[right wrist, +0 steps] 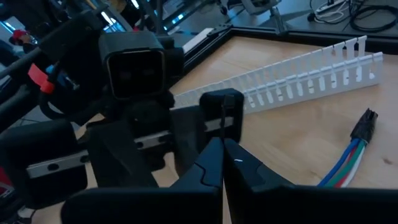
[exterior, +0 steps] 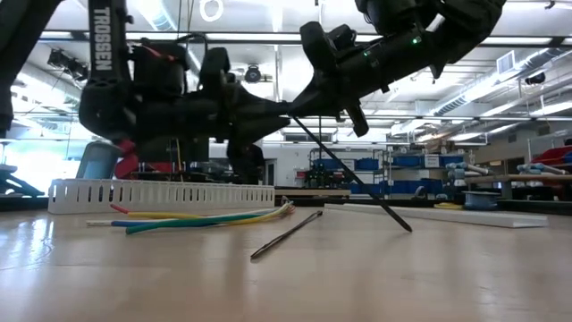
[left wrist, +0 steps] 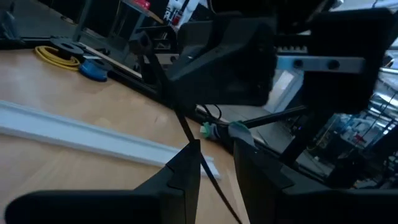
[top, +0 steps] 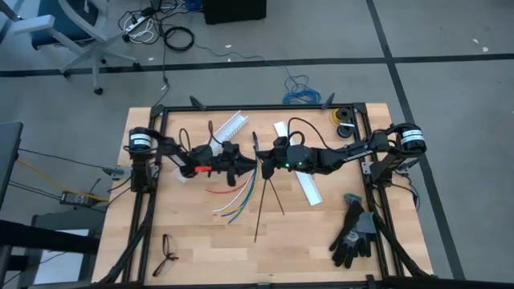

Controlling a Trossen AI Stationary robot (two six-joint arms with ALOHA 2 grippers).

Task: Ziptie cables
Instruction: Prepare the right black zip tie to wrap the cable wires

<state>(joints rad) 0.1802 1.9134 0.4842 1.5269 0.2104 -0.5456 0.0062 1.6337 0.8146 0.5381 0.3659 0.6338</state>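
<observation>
Cables [top: 238,197] flat on table, just below raised left hand [top: 250,163].

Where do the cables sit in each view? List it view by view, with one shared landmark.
High view: cables fanned on the table's middle, below the grippers.
Low view: cables flat on the table, left of centre.
Left wrist view: not in it.
Right wrist view: cables at the right edge.
Landmark: the white slotted channel, in all views but the left wrist.
</observation>
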